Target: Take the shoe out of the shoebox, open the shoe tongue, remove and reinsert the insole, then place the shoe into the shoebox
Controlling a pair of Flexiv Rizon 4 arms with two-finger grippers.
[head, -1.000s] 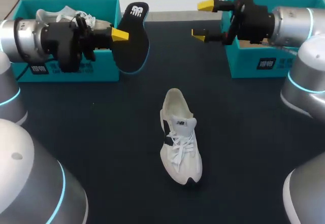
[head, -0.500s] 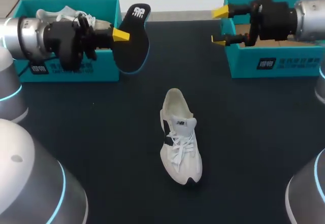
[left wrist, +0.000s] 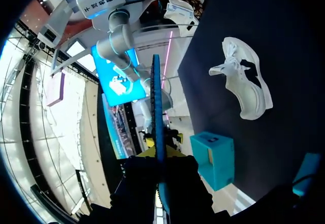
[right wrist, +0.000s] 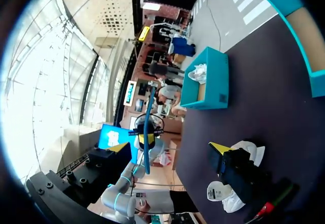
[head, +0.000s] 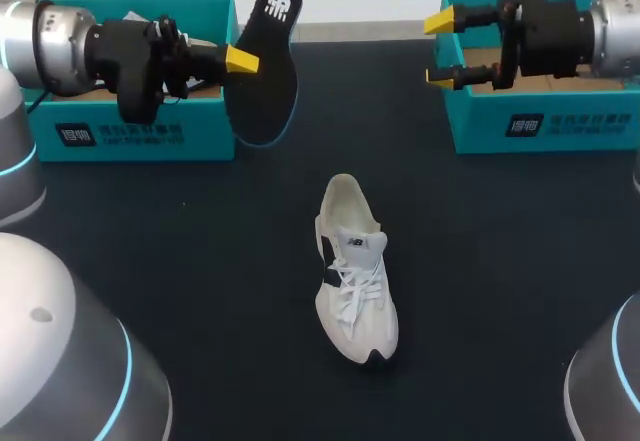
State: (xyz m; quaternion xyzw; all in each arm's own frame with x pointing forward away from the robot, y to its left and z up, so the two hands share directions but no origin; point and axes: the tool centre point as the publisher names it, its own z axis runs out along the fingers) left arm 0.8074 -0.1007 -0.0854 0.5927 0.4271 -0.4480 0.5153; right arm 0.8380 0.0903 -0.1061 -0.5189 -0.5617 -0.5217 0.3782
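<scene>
L shoebox point(head: 130, 136) sits at the far-left corner of the surface point(head: 200, 261), which is matte and near-black. It's teal cardboard w/ a white print patch on the front wall, too small to read. L hand point(head: 240, 61) is just beside the box, clenched on the insole point(head: 262, 81). In the wrist view the insole point(left wrist: 157, 112) runs edge-on between the fingers. The insole is a flat, foot-shaped pad held off the surface, black face w/ a white logo at the heel end and a thin blue rim. Shoe point(head: 355, 271) lies upright mid-surface, out of both boxes. It's off-white mesh w/ a dark side panel, white laces and toe toward the near edge. R hand point(head: 440, 49) hangs released, yellow tips well apart, over the R shoebox point(head: 545, 126) at the far-right corner. That box is the same teal, brown inside, w/ white print on the front.
</scene>
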